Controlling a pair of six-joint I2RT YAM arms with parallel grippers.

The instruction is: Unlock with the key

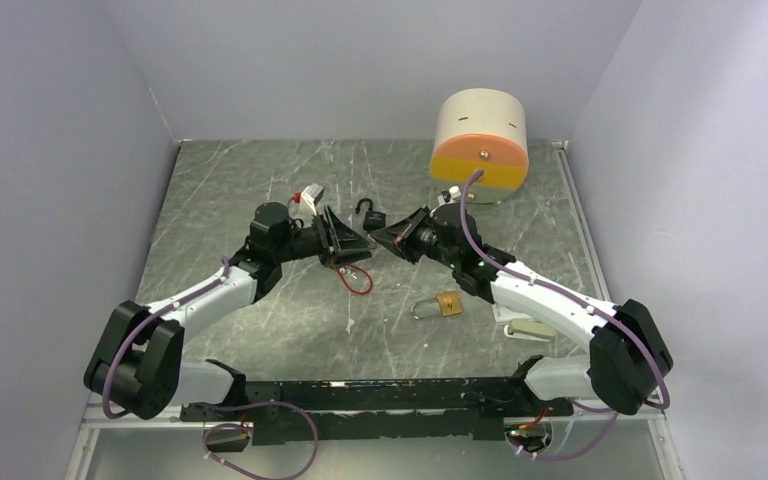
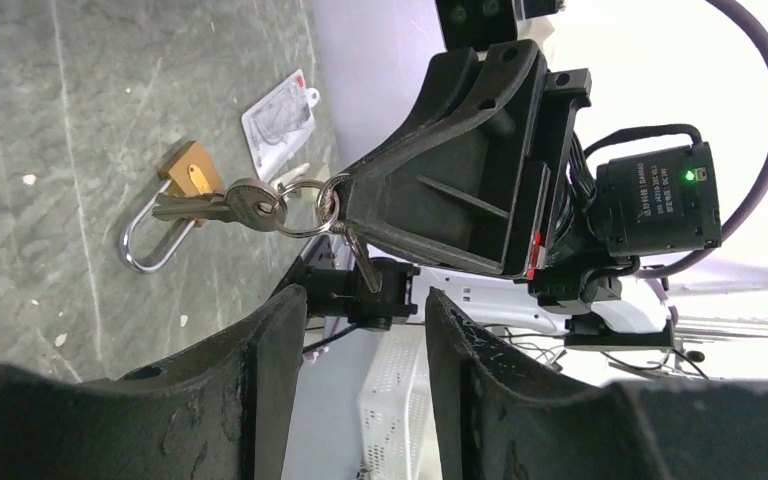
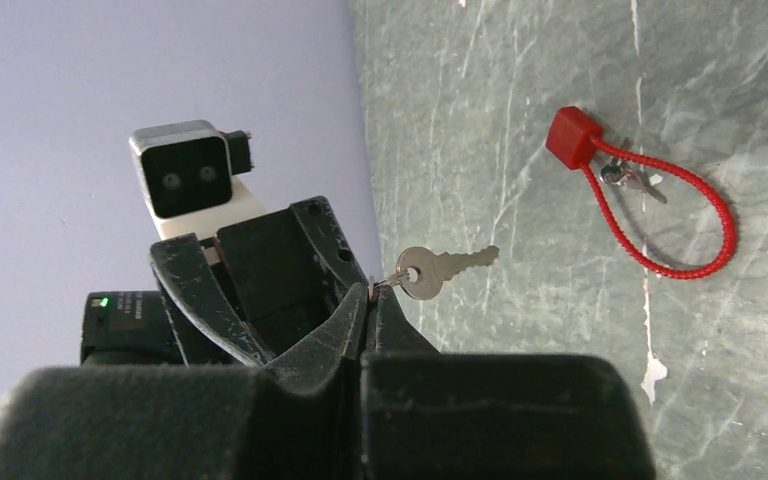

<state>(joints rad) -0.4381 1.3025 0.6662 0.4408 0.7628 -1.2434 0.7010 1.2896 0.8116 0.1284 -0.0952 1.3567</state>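
Facing each other over the worktop (image 1: 260,190), my left end effector (image 1: 353,243) and right end effector (image 1: 384,238) sit close together, with the brass padlock (image 1: 448,303) lying nearby. Left wrist: left jaws apart, released. Right wrist: right clenched on the key ring (image 3: 387,281), key (image 3: 445,268) jutting out.

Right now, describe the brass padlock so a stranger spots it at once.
From the orange-faced drum at the far right, come toward the near edge. Beside the right arm lies the brass padlock: gold body, silver shackle, unlike the black padlock and red cable lock.
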